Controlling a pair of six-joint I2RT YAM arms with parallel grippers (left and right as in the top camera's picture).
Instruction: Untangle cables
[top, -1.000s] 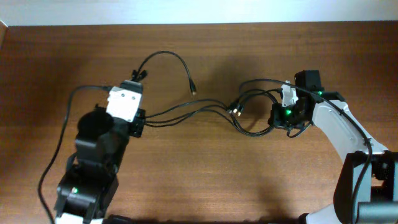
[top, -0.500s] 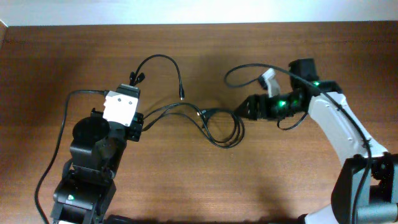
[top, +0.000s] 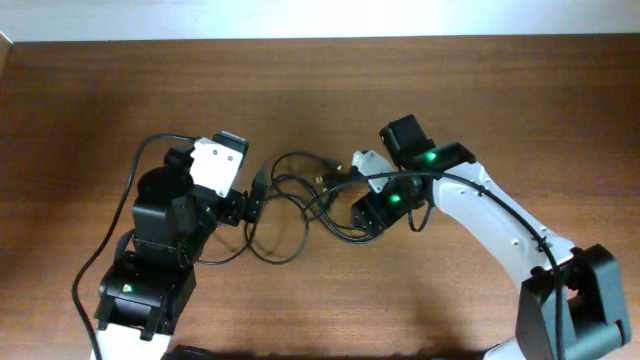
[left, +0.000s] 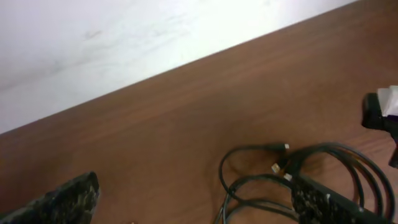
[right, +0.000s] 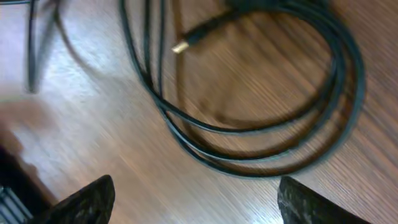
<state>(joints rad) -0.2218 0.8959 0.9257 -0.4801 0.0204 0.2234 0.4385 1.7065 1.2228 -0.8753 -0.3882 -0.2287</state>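
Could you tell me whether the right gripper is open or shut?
Open. The right wrist view shows the right gripper with fingers far apart, holding nothing; the cables lie looped on the table beyond.

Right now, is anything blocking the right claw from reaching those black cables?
Nothing visible does. The right gripper hangs open over the cables. Their loops lie on the bare table directly in front of it, with no other object between.
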